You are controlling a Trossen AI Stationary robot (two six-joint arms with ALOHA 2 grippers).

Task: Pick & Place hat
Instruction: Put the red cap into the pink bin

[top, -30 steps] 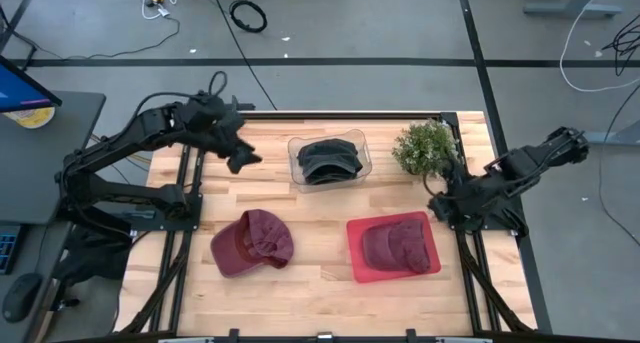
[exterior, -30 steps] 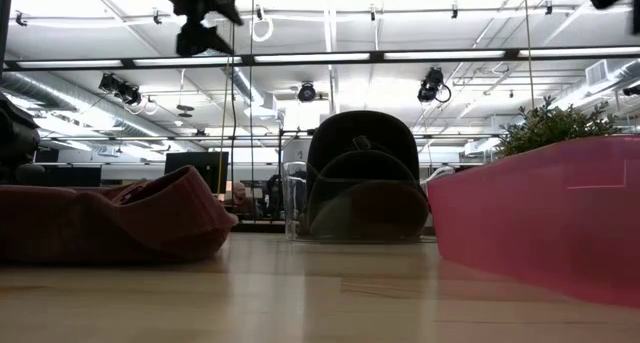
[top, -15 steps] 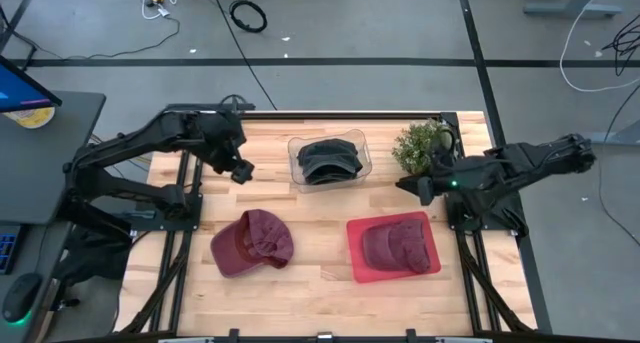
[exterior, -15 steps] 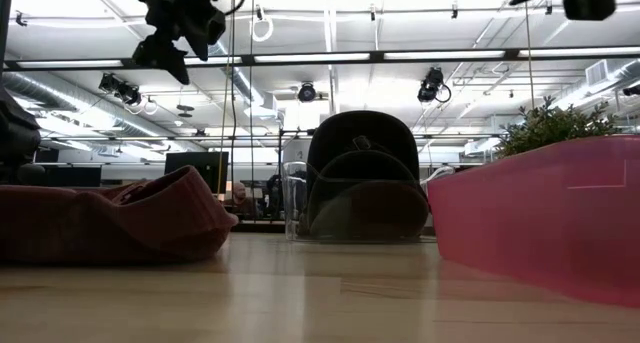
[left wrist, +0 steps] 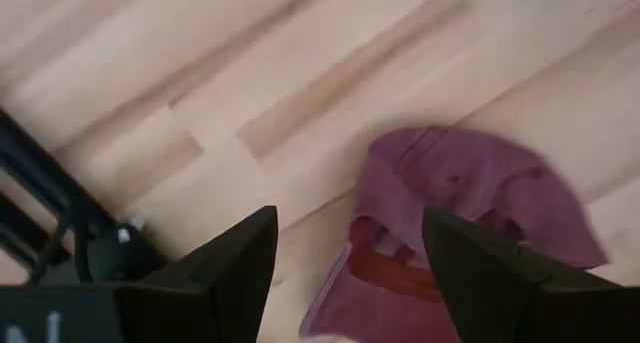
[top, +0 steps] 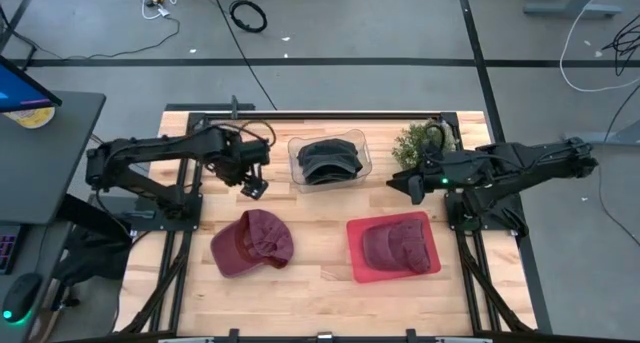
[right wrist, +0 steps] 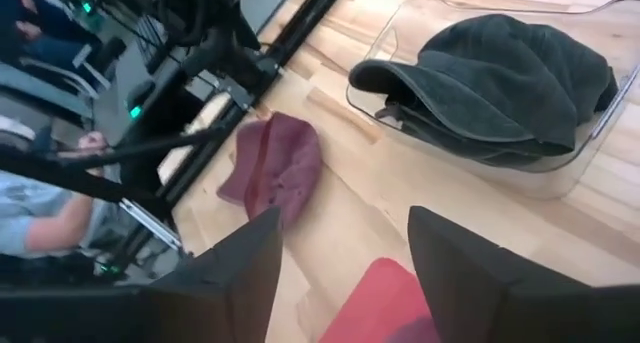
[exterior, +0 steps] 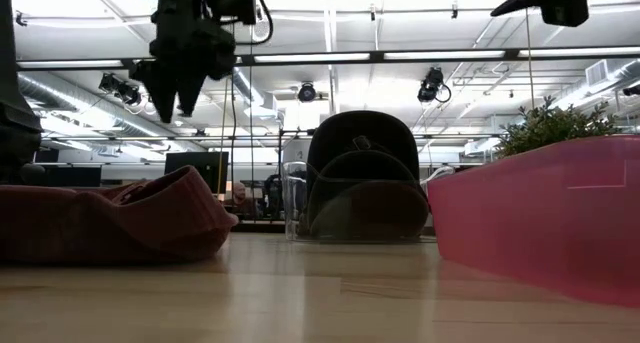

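High view has the wooden table (top: pixel 320 283) with three hats on it; a maroon cap (top: pixel 252 242) lying loose on the bare wood toward the left front, a second maroon hat (top: pixel 398 245) sitting inside a red tray (top: pixel 357 263) toward the right front, and a dark grey cap (top: pixel 328 160) in a clear plastic tub (top: pixel 362 151) at the back middle; small green plant (top: pixel 424 145) just right of the tub.

Left gripper (top: pixel 254 188) hangs in the air above the table, just back from the loose maroon cap and left of the tub; not touching anything. From the left wrist cam you can see both dark fingers (left wrist: pixel 225 268) spread apart with nothing between them, and the maroon cap (left wrist: pixel 455 218) on the wood below, lining up roughly with the gap; so open and empty.

Right gripper (top: pixel 413 186) reaches in from the right side, up off the table between the plant and the red tray, pointing toward the middle; its wrist cam shows its fingers (right wrist: pixel 470 273) parted too, nothing held, looking across at the grey cap (right wrist: pixel 500 83) in its tub and the loose maroon cap (right wrist: pixel 275 168) farther off.

Low view shows the left gripper (exterior: pixel 175 88) well above the maroon cap (exterior: pixel 110 223), fingers pointing down; there's a person's arm at the edge of the right wrist view, beyond the table.
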